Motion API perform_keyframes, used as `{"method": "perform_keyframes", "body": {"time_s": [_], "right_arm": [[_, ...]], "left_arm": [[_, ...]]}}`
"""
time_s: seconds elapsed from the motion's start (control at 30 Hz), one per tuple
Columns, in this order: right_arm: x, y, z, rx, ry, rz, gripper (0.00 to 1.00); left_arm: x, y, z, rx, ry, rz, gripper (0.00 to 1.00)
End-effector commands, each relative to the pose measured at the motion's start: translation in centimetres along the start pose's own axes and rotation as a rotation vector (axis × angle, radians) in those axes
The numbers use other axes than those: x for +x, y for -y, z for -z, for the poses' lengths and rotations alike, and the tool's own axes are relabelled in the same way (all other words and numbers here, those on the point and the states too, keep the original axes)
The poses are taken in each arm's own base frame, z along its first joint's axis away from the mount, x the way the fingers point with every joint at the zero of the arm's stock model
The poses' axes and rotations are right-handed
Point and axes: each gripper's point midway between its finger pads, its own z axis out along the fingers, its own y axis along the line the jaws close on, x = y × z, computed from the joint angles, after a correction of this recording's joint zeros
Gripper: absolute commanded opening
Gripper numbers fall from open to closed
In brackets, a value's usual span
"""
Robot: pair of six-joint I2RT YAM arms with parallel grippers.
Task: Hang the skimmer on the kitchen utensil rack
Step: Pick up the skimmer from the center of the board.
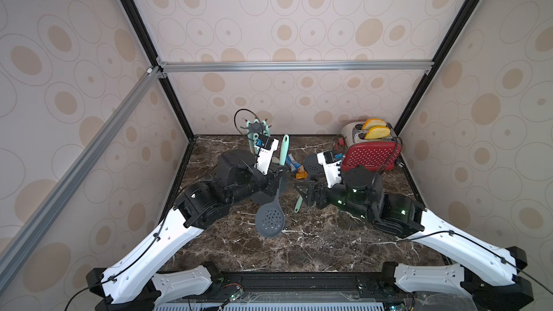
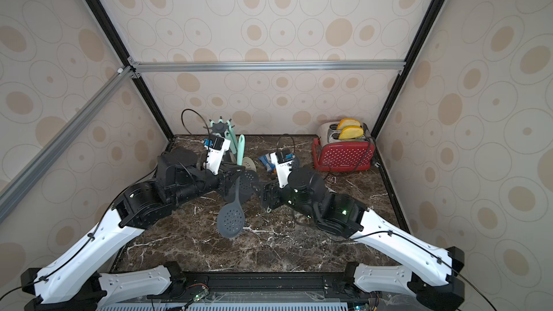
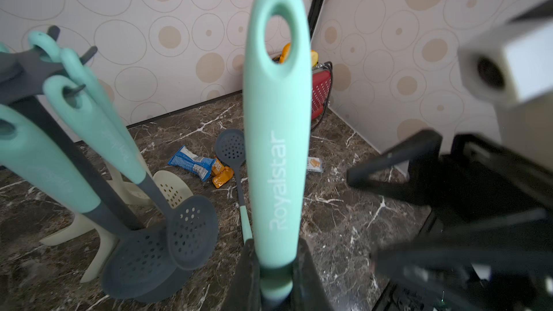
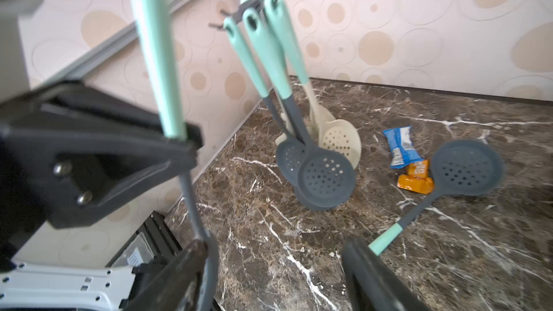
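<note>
The left hand point(image 3: 276, 273) pinches the skimmer point(image 3: 276, 145) roughly upright, hang-hole topmost. The kitchen utensil rack point(image 3: 18, 67) stands near, back-left. The right hand point(image 4: 281, 267) is spread.

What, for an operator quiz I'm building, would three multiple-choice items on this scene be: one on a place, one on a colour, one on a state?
1. Where on the table does the toaster stand?
A. back right corner
B. front left corner
C. centre

2. What colour is the handle of the skimmer held in the air?
A. red
B. mint green
C. yellow

3. How is the left gripper?
A. open and empty
B. shut on a snack packet
C. shut on the skimmer

Key:
1 A: both top views show it in the far corner on the robot's right.
2 B: the left wrist view shows the mint handle close up.
3 C: it clamps the handle near its lower end.
</note>
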Motion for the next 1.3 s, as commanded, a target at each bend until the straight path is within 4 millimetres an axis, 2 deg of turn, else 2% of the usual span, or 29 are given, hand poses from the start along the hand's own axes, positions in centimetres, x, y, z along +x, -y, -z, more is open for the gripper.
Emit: {"method": "perform_keyframes", "body": {"time_s": [0.0,0.17,0.3,0.47,0.6,0.73,0.87,1.0,1.07,1.27], "right_arm": [[-0.9,0.0,1.6,-0.032,-0.084,-0.026,0.72],[-3.0,-2.9,1.3,-0.156,-0.175,-0.073,0.72],[-3.8,-5.7,-0.3,-0.271,-0.217,-0.138,0.7],[-3.7,-6.9,-2.4,-0.329,-0.238,-0.199,0.61],[-3.5,-7.7,-3.3,-0.373,-0.252,-0.215,0.58],[-2.9,-8.1,-4.2,-0.398,-0.278,-0.235,0.51],[-2.0,-7.9,-5.2,-0.387,-0.308,-0.267,0.25],[-0.9,-7.2,-6.0,-0.348,-0.334,-0.308,0.09],[-0.4,-6.8,-6.5,-0.334,-0.34,-0.338,0.04],[0.9,-5.7,-7.9,-0.277,-0.374,-0.408,0.0]], "left_arm": [[1.6,-0.2,2.0,0.008,-0.069,-0.158,0.0],[3.3,-0.6,3.0,0.006,-0.132,-0.243,0.0],[3.7,-1.0,3.1,-0.01,-0.153,-0.271,0.0],[3.7,-0.5,2.7,0.017,-0.155,-0.27,0.0],[3.9,-0.2,2.5,0.038,-0.165,-0.27,0.0],[4.5,-0.2,2.2,0.039,-0.181,-0.274,0.0],[4.6,-0.5,2.4,0.024,-0.172,-0.28,0.0],[4.3,-1.6,2.9,-0.033,-0.121,-0.291,0.0],[4.1,-1.9,3.3,-0.051,-0.076,-0.284,0.0],[4.2,-1.5,4.5,-0.017,-0.006,-0.26,0.0]]}}
